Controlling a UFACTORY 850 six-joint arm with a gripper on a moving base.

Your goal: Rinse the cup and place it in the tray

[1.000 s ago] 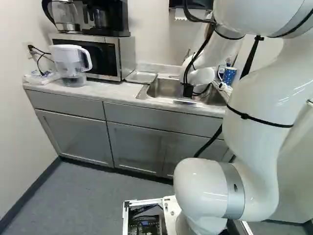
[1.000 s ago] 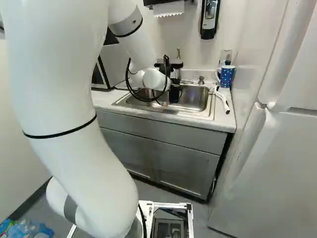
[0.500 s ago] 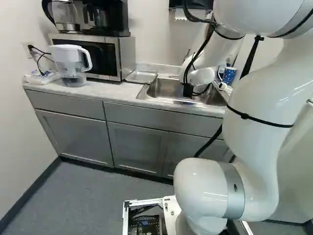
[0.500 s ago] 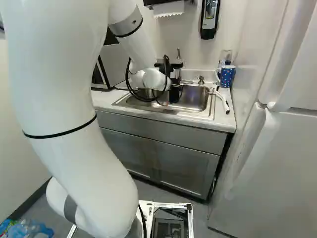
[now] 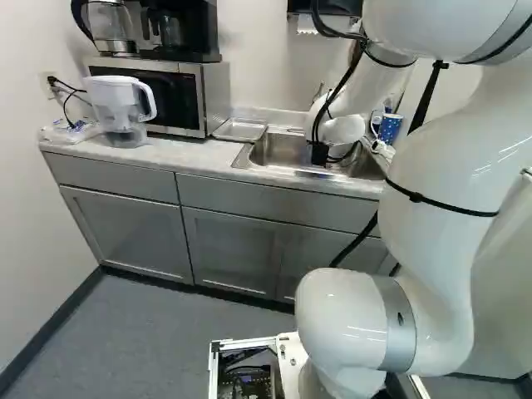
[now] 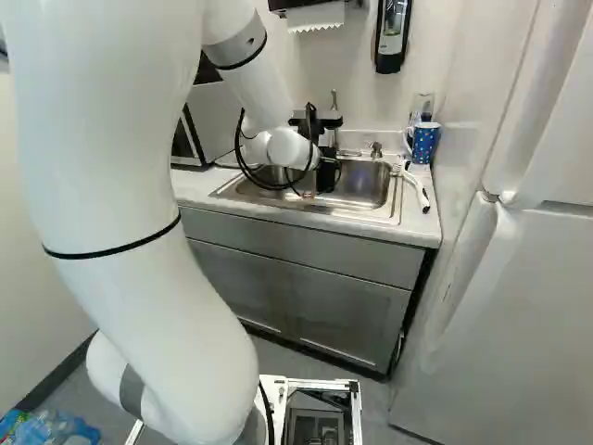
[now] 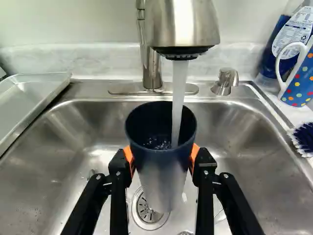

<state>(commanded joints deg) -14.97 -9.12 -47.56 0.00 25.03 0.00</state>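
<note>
In the right base view my gripper hangs over the sink, its fingers mostly hidden behind the wrist. The wrist view shows the gripper shut on the dark cup, an orange pad pressing each side. The cup stands upright below the faucet head, and a stream of water runs into its mouth. Left of the sink in the left base view lies the metal tray on the counter; part of that tray also shows in the wrist view.
A polka-dot mug, a blue bottle and a brush are beside the sink. Behind it stands a small soap pump. A microwave and a water pitcher stand farther along the counter. A refrigerator is at the right.
</note>
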